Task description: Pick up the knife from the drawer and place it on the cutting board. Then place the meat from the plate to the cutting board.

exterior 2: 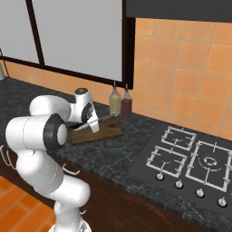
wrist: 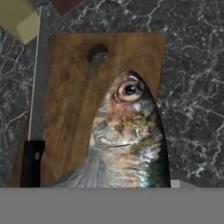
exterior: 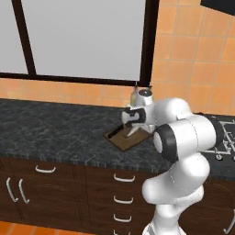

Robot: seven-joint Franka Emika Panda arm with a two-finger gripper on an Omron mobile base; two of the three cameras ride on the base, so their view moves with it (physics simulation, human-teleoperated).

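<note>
I'm working over a black speckled stone counter point(exterior: 50, 131) with dark wood drawer fronts point(exterior: 117, 193) below it, an orange tiled wall point(exterior 2: 190, 59) behind, and a big pale window point(exterior: 82, 36) in a dark frame. In the right base view a gas hob point(exterior 2: 190, 161) sits at 3 o'clock from the cutting board point(exterior 2: 106, 132), well apart from it, and two bottles point(exterior 2: 120, 102) stand at the wall just behind the board.

The hand view gives me what the base cameras can't: the fish point(wrist: 129, 140) fills the lower middle, head toward 12 o'clock, hanging over the board point(wrist: 74, 100), with the board's hanging hole point(wrist: 98, 54) above its snout. The knife point(wrist: 34, 144) lies along the board's 9 o'clock edge, black handle toward 6 o'clock, blade partly over the counter. In the left base view the gripper point(exterior: 132, 130) points down over the board point(exterior: 120, 140), with the knife point(exterior: 114, 132) on the near-left corner.

The fish appears held between the fingers, though the tips themselves are hidden behind it.

The board's 3 o'clock side has bare counter beyond it; the bottles crowd the far edge.
</note>
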